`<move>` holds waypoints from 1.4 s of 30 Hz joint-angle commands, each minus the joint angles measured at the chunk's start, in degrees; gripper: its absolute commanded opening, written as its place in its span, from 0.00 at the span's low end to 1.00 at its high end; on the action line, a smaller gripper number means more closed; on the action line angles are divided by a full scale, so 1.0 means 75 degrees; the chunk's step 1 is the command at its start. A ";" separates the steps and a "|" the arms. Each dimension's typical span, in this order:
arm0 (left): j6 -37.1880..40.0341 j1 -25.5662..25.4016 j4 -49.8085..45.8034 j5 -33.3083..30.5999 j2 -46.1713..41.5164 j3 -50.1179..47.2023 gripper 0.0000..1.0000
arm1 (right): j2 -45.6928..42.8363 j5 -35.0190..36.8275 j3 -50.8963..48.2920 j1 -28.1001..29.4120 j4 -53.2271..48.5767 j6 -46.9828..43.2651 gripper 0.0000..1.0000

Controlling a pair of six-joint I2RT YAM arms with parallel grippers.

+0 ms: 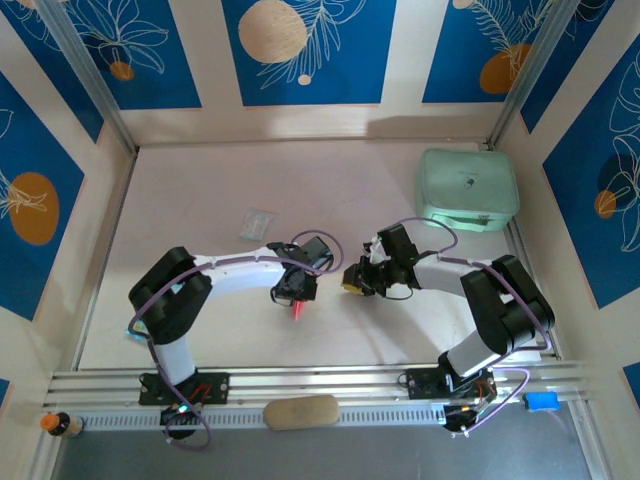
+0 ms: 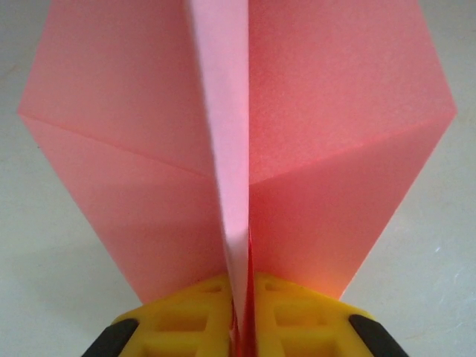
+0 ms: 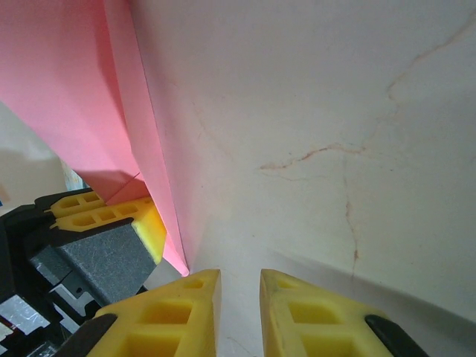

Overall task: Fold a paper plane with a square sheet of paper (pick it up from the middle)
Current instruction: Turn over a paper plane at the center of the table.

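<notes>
- Paper plane (image 2: 327,149) looks nearly folded — centre keel, two wings.
- Left end effector (image 2: 242,290) pinches the keel; right end effector (image 3: 239,286) slightly spread, empty.
- Probably remaining: sharpening creases, setting down.

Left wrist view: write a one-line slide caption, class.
Left gripper pinching the centre crease of the folded salmon-pink paper, flaps spread over the pale table.

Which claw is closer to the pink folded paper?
Left. The left claw pinches the pink paper along its centre fold. The right claw sits just beside the paper's edge, jaws slightly apart with nothing between them.
</notes>
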 commanded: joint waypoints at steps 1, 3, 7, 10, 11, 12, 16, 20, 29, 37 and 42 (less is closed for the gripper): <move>-0.0099 -0.0059 -0.0192 -0.0163 0.0173 0.0108 0.13 | 0.0017 -0.0050 -0.0135 -0.0004 -0.0101 -0.0003 0.21; -0.0102 -0.0059 -0.0166 -0.0163 0.0197 0.0104 0.13 | 0.0017 -0.0058 -0.0135 -0.0004 -0.0097 -0.0020 0.21; -0.0079 -0.0059 -0.0123 -0.0170 0.0253 0.0069 0.14 | 0.0017 -0.0016 -0.0148 -0.0004 -0.0124 -0.0002 0.21; -0.0080 -0.0059 -0.0063 -0.0175 0.0291 0.0008 0.16 | 0.0040 -0.0032 -0.0130 -0.0004 -0.0131 -0.0004 0.21; -0.0096 -0.0059 -0.0015 -0.0166 0.0301 -0.0030 0.16 | 0.0051 -0.0029 -0.0135 0.0006 -0.0131 -0.0009 0.21; -0.0112 -0.0059 0.0009 -0.0163 0.0313 -0.0056 0.17 | 0.0061 -0.0030 -0.0137 -0.0003 -0.0125 -0.0002 0.21; -0.0213 -0.0059 0.0126 -0.0139 0.0371 -0.0187 0.18 | 0.0046 -0.0040 -0.0135 0.0008 -0.0107 0.0002 0.21; -0.0287 -0.0059 0.0188 -0.0171 0.0503 -0.0252 0.21 | -0.0038 -0.0019 -0.0136 0.0008 -0.0149 -0.0007 0.21; -0.0524 -0.0082 0.0058 -0.0325 0.0884 0.0032 0.30 | -0.0500 0.0180 -0.0234 -0.0050 -0.0377 -0.0106 0.21; -0.0581 -0.0110 -0.0229 -0.0487 0.1179 0.0413 0.33 | -0.0883 0.0361 -0.0328 -0.0211 -0.0646 -0.0177 0.21; -0.0616 -0.0131 -0.0305 -0.0539 0.1228 0.0515 0.36 | -0.1086 0.0420 -0.0359 -0.0261 -0.0728 -0.0213 0.22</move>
